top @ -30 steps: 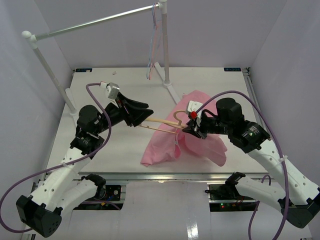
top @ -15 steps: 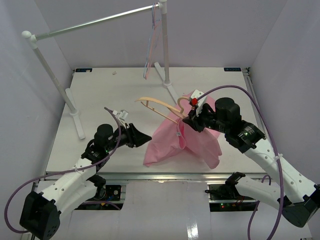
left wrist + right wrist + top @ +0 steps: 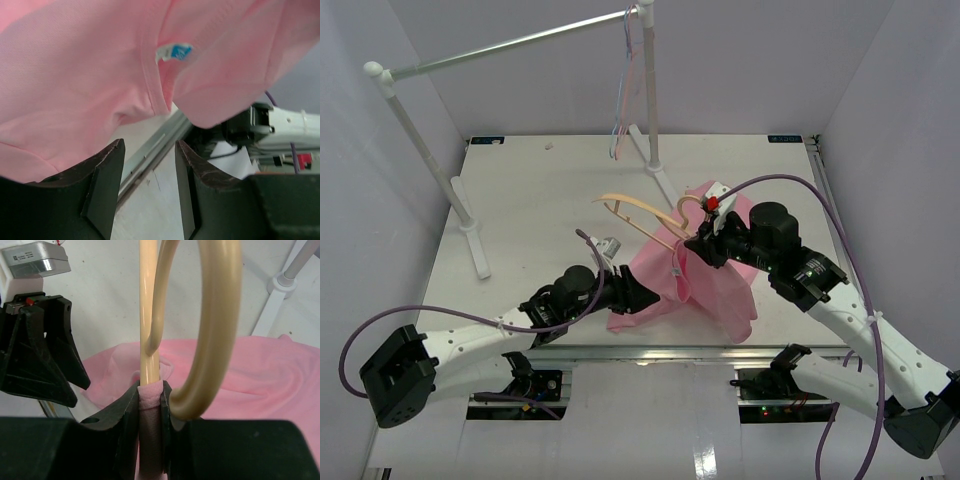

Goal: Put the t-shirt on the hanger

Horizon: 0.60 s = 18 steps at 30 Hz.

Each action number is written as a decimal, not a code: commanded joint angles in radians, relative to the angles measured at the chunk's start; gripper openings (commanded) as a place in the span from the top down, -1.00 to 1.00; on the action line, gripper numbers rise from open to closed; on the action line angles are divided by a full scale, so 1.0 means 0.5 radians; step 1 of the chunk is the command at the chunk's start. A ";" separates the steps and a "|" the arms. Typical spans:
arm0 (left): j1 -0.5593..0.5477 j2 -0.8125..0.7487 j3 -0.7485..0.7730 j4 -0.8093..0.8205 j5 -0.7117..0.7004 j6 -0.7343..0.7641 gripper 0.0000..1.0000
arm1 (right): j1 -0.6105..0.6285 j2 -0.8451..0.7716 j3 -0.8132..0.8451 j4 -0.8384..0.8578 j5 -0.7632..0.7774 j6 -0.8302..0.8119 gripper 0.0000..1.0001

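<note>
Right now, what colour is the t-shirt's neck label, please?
Label: white and blue, left wrist view.

Count taken from the overhead view.

- Table (image 3: 540, 190): one.
- t-shirt (image 3: 720, 285): one, pink, at 4 o'clock on the table.
- hanger (image 3: 635, 212), wooden: one, near the table's centre.
- Thin hangers (image 3: 623, 110): two as far as can be told, one pink and one blue, hung at 12 o'clock.
- Rail (image 3: 510, 45): one, on two uprights at 9 and 12 o'clock.
- Arms: two, entering from 7 and 5 o'clock.
- Grippers: two — left gripper (image 3: 638, 297), right gripper (image 3: 705, 250).
- Purple cables: two.
</note>
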 commanded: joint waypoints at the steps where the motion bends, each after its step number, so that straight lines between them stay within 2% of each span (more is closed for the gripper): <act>1: -0.118 0.108 0.284 -0.143 -0.501 -0.073 -0.09 | 0.015 -0.087 -0.036 0.173 0.044 0.030 0.85; 12: -0.304 0.598 0.650 -0.365 -0.685 -0.098 -0.10 | 0.030 -0.122 -0.117 0.225 0.036 0.036 0.84; 15: -0.334 0.663 0.733 -0.533 -0.820 -0.118 -0.10 | 0.033 -0.135 -0.120 0.226 0.033 0.036 0.85; 18: -0.347 0.702 0.739 -0.547 -0.848 -0.153 -0.09 | 0.033 -0.159 -0.128 0.228 0.033 0.033 0.84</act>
